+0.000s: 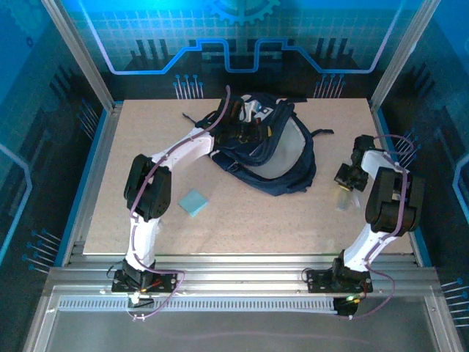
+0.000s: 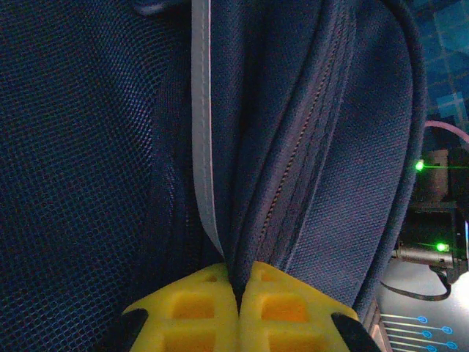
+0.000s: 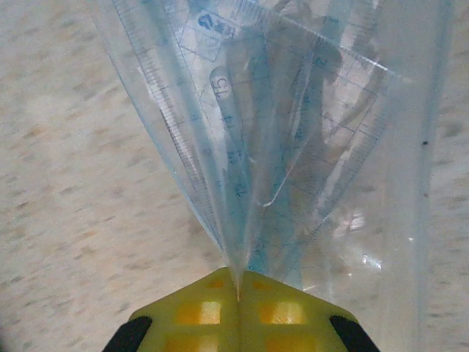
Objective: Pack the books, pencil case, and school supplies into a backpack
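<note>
Looking down from the top camera, finds the left fingers (image 1: 245,133) tucked into the upper edge of the backpack (image 1: 286,165), slumped on the far middle of the table (image 1: 256,227). Finds the right fingers (image 1: 345,179) well to the right of that, low over the table, with a clear pouch (image 1: 344,199) just on their near side. Places the light-blue pad (image 1: 193,203) flat on the table, well apart from both pairs of fingers, toward the near-left from the left ones.

Turning to the left wrist camera, shows the left fingers (image 2: 243,293) pressed together, clamped on a fold of the backpack (image 2: 344,161). Picks out a pale grey stripe (image 2: 201,132) running straight ahead from the fingertips, open-weave navy cloth to the left of them, a zip line (image 2: 304,147) ahead and to the right.

Turning to the right wrist camera, shows the right fingers (image 3: 240,293) shut tight on the near edge of the clear pouch (image 3: 330,147), fanned out ahead of the tips. Makes out rulers (image 3: 179,147) with printed scales inside it. Leaves bare table (image 3: 73,183) to the left of the fingers. Cannot tell a resting pouch from one lifted just clear of the table.
</note>
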Controlling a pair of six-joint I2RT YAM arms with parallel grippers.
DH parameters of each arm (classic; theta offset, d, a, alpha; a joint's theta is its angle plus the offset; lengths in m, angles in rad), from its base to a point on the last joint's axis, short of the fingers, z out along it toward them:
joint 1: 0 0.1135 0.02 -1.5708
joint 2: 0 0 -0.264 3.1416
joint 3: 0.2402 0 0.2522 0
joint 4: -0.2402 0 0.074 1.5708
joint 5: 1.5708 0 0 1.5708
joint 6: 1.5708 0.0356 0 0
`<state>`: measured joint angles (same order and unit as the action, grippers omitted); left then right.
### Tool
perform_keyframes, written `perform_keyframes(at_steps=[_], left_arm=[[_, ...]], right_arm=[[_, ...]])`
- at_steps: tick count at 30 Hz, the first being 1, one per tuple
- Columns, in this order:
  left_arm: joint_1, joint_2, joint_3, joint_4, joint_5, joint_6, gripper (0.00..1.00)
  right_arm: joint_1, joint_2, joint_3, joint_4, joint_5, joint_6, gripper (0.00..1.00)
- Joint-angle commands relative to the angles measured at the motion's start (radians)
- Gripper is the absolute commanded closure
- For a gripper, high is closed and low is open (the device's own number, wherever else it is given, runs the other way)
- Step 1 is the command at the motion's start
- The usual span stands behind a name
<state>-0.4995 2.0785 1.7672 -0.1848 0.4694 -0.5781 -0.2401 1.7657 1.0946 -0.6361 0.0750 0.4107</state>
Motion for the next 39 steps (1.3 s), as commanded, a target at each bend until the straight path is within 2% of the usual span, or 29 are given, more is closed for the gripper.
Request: perform_keyframes(at_steps=[1,4,11,19,23,26,29,34,39], left_arm=[[0.009,-0.083,-0.009,0.045,0.04,-0.006,1.0],[0.013,-0.089,-0.022,0.054,0.04,-0.009,1.0],[0.022,-0.094,-0.045,0.073,0.042,-0.017,1.0],[0.026,-0.095,-0.037,0.071,0.044,-0.015,1.0],[0.031,-0.091,0.004,0.034,0.042,0.013,1.0],[0.044,-0.08,0.047,0.009,0.05,0.026,1.0],[0.057,-0.071,0.087,-0.012,0.069,0.033,1.0],[0.06,-0.057,0.145,-0.065,0.087,0.053,1.0],[0.063,-0.057,0.166,-0.083,0.094,0.046,1.0]], right_arm=[[0.033,-0.024,0.034,-0.031,-0.084,0.019,1.0],[0.048,-0.04,0.053,-0.046,-0.089,0.019,1.0],[0.055,-0.097,0.065,-0.04,-0.204,0.039,1.0],[0.055,-0.267,0.07,-0.092,-0.234,0.037,1.0],[0.056,-0.334,0.059,-0.073,-0.343,0.075,1.0],[0.077,-0.35,0.039,0.011,-0.462,0.157,1.0],[0.156,-0.32,0.044,0.121,-0.51,0.249,1.0],[0.323,-0.168,0.127,0.274,-0.497,0.384,1.0],[0.409,0.019,0.231,0.405,-0.498,0.51,1.0]])
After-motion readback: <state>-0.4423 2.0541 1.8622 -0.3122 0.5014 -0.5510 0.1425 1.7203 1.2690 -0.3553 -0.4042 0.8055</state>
